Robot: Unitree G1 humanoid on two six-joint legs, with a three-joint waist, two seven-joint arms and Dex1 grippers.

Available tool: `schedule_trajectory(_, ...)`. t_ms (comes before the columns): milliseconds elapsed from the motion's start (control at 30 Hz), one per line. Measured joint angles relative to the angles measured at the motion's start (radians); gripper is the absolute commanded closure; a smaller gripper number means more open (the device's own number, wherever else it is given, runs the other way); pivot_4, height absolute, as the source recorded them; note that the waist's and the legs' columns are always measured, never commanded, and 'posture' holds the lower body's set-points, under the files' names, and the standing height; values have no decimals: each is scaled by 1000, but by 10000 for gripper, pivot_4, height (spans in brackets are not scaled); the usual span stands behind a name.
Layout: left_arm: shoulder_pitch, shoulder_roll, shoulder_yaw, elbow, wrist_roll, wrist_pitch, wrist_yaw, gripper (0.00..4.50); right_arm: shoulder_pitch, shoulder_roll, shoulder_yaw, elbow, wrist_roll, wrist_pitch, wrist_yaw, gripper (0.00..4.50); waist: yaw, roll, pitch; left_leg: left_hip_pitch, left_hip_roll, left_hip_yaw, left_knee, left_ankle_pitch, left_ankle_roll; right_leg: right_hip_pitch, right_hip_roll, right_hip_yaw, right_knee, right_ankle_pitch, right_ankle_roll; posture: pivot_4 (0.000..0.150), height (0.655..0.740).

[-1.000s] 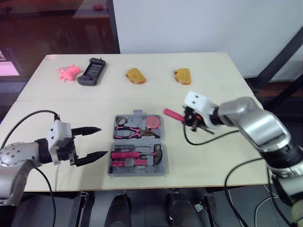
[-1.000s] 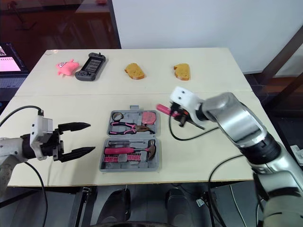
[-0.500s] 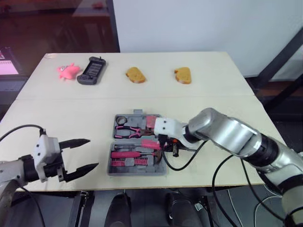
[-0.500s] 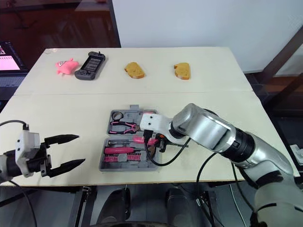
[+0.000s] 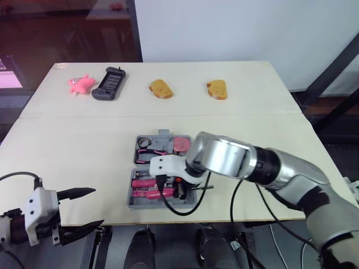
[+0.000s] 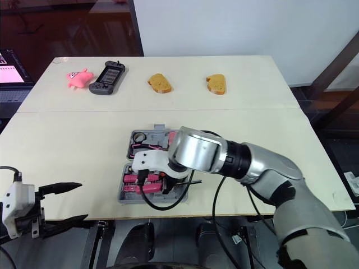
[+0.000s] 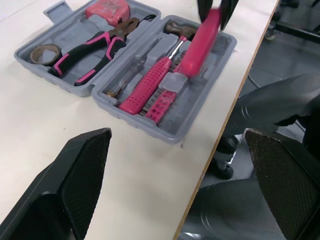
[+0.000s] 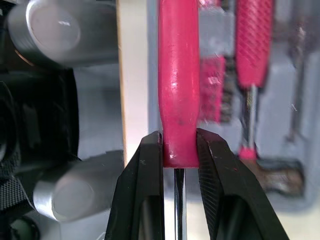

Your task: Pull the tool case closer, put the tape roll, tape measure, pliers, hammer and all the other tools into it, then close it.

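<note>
Right wrist view: the right gripper (image 8: 179, 150) was clamped on the pink handle of a screwdriver (image 8: 179, 75), with the metal shaft running back between the fingers.
Screwdriver position: over the near half of the tool case (image 5: 132, 202), just above the hammer (image 7: 150, 82); contact could not be told.
Tool case: lay open on the table (image 5: 252, 112), near its front edge.
Far half: held pliers (image 7: 95, 47), tape roll (image 7: 41, 54) and tape measure (image 7: 107, 9).
Left gripper (image 5: 96, 207): fingers were spread wide and empty, over the table's front-left edge, well apart from the case.
</note>
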Motion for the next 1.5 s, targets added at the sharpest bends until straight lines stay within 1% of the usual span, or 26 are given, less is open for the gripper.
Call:
schedule_trajectory(200, 49, -19, 22, 0, 10, -35, 4, 0, 4, 100, 9, 56, 0, 18, -66, 41075, 0, 0, 0, 0, 0, 0, 0, 0, 0, 0, 0, 0, 0, 0, 0, 1500, 7207)
schedule_trajectory(533, 50, -53, 13, 22, 40, -77, 18, 0, 25, 151, 36, 140, -1, 11, -109, 41075, -1, -1, -1, 0, 0, 0, 0, 0, 0, 0, 0, 0, 0, 0, 0, 1500, 7207)
schedule_trajectory(667, 12, -88, -62, 78, 117, -132, 53, 0, 34, 166, 48, 162, -3, -3, -124, 41075, 0, -1, -1, 0, 0, 0, 0, 0, 0, 0, 0, 0, 0, 0, 0, 1500, 7207)
schedule_trajectory(767, -4, -123, -113, 94, 144, -158, 85, 0, 35, 168, 57, 167, -4, -6, -133, 41075, 0, -2, -1, 0, 0, 0, 0, 0, 0, 0, 0, 0, 0, 0, 0, 1500, 7207)
schedule_trajectory(900, -25, -132, -147, 111, 180, -191, 123, 0, 42, 180, 66, 182, -11, -14, -147, 41075, 0, -2, -1, 0, 0, 0, 0, 0, 0, 0, 0, 0, 1, 0, 0, 1500, 7207)
schedule_trajectory(1267, -19, -129, -171, 110, 184, -189, 154, 0, 45, 257, 77, 261, -50, -75, -172, 41075, -2, -2, -1, 0, 0, 0, 0, 0, 0, 0, 0, 0, 1, 0, 0, 1500, 7207)
schedule_trajectory(1500, -6, -124, -173, 98, 169, -169, 159, 0, 49, 268, 77, 275, -62, -95, -170, 41075, -11, -2, -2, 1, 0, 0, 0, 0, 0, 0, 0, 0, 2, 0, 0, 1500, 7207)
